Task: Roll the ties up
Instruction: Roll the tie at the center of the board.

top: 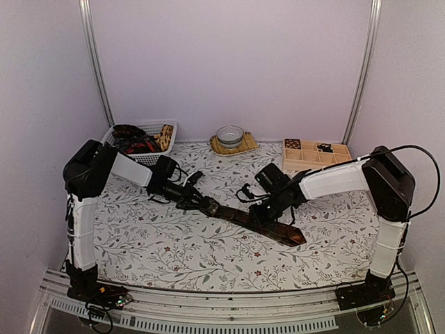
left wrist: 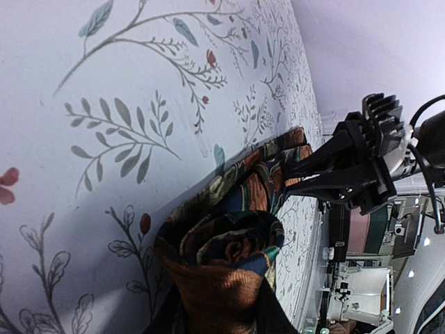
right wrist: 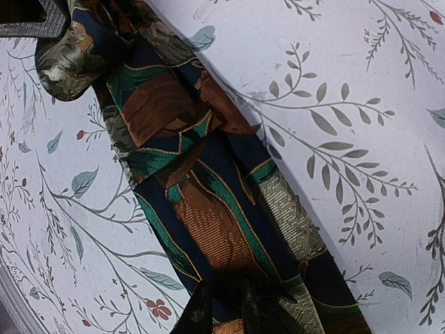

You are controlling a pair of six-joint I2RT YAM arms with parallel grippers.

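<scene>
A dark tie patterned in brown, green and navy lies slanted across the floral cloth. My left gripper is shut on its rolled end, a tight spiral that partly hides the fingers in the left wrist view. My right gripper is down on the flat middle of the tie. Its two dark fingertips stand close together, pinching the fabric at the bottom of the right wrist view. The wide pointed tip lies free toward the right.
A white basket with more ties stands at the back left. A bowl on a mat sits at the back middle, and a wooden compartment box is at the back right. Side walls close in both arms.
</scene>
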